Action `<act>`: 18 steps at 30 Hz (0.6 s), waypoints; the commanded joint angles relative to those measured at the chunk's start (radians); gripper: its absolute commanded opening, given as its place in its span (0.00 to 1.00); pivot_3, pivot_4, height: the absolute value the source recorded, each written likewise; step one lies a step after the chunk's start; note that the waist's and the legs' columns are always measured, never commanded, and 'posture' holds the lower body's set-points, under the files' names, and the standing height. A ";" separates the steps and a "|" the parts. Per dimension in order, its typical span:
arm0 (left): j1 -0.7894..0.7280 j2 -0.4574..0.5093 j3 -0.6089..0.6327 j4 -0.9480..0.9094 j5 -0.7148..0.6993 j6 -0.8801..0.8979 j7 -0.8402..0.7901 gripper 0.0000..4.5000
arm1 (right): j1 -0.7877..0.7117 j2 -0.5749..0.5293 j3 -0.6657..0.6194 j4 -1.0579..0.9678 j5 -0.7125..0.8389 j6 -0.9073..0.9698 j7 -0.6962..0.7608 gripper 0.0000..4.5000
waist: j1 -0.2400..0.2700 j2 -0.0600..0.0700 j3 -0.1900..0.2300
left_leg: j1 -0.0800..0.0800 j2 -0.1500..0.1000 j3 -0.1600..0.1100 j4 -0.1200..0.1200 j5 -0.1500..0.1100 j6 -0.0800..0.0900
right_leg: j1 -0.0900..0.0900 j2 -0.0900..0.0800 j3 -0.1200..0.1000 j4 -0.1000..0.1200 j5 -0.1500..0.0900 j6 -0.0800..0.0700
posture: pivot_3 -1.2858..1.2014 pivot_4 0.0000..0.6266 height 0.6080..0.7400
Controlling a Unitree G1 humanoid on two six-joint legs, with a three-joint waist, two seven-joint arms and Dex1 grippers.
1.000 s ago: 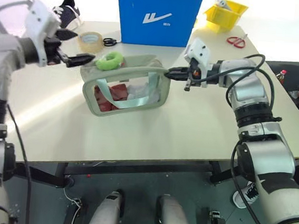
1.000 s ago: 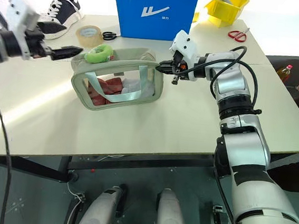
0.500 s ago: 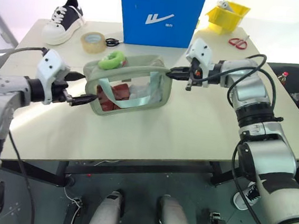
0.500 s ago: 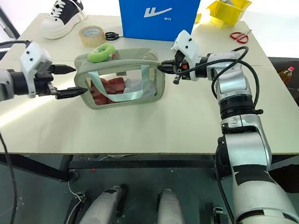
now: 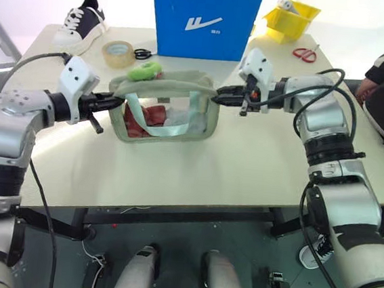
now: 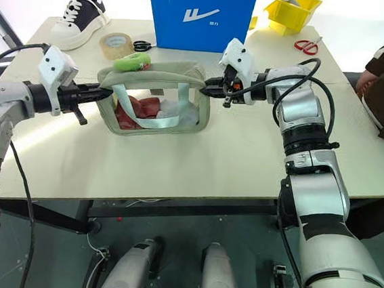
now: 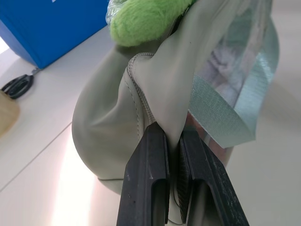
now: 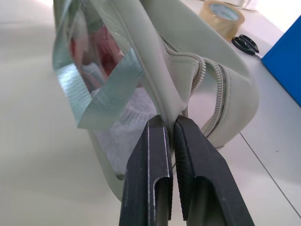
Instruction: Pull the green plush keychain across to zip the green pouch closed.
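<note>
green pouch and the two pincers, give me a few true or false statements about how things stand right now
1. The left pincer is shut on the end of the green pouch. True.
2. The green plush keychain lies on the pouch's top at the end near the left pincer. True.
3. The right pincer hangs open above the table, clear of the pouch. False: its fingers pinch the pouch's edge beside the zipper.
4. The tape roll lies inside the pouch. False: it lies on the table behind the pouch, near the black scissors.
5. The blue box stands behind the pouch. True.
</note>
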 commanded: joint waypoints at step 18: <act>0.021 0.089 0.047 0.045 -0.008 -0.121 -0.139 0.00 | -0.244 0.356 0.066 0.071 -0.028 -0.162 -0.226 0.62 | -0.002 0.000 0.000 | 0.000 0.001 0.001 -0.001 -0.001 -0.001 | -0.003 0.001 0.001 0.002 0.000 -0.001 | 0.52 0.24 1.00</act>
